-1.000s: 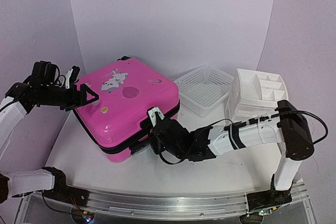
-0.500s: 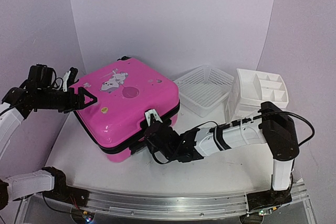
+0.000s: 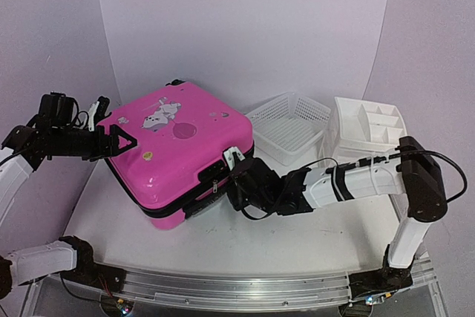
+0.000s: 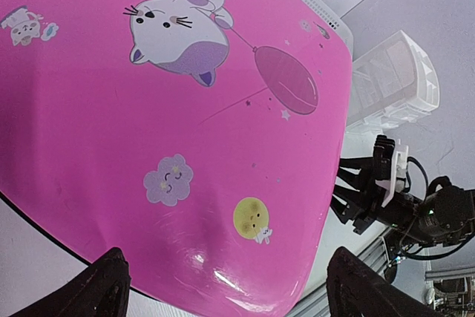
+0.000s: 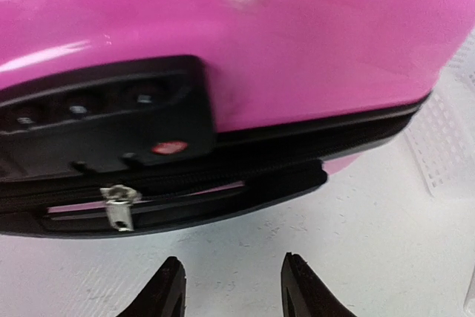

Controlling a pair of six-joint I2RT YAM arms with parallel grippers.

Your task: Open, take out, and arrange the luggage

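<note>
luggage (image 5: 297,35) | flat on table (image 5: 356,220) | just beyond right end effector (image 5: 231,291), not touching

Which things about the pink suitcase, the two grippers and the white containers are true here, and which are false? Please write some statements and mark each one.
1. The luggage lies flat on the table with its printed side up. True.
2. The right gripper is pinching the zipper pull. False: its fingers are apart and empty, just short of the suitcase's side, and the pull hangs off to one side of them.
3. The left gripper is open at the suitcase's left corner. True.
4. The mesh basket stands on top of the luggage. False: it stands on the table beside the luggage, next to the drawer organizer.
5. A cartoon cat is printed on the pink shell. True.
</note>
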